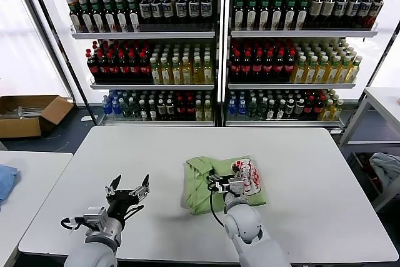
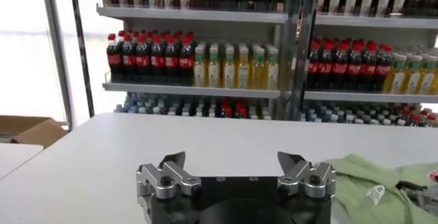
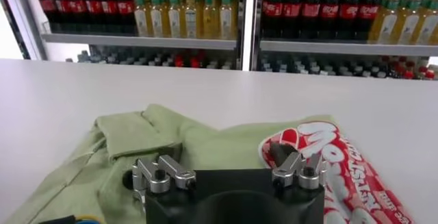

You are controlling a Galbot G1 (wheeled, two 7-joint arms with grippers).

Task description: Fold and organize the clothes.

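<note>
Shirt (image 1: 219,182), green and folded, lying on the white worktop (image 1: 312,173). Right claw (image 1: 230,184) spread wide above it, holding nothing; left claw (image 1: 128,190) wide, empty, over bare worktop beside.

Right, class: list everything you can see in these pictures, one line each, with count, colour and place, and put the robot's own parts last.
polo shirt: one, light green with a red-and-white print, folded on the table's middle
table: one, white, before the robot
shelves of bottles: two units, many bottles with red, yellow, green and dark contents, behind the table
cardboard box: one, brown, floor at far left
blue cloth: one, on the side table at left
left tool: one, black, open, above bare table
right tool: one, black, open, over the shirt
</note>
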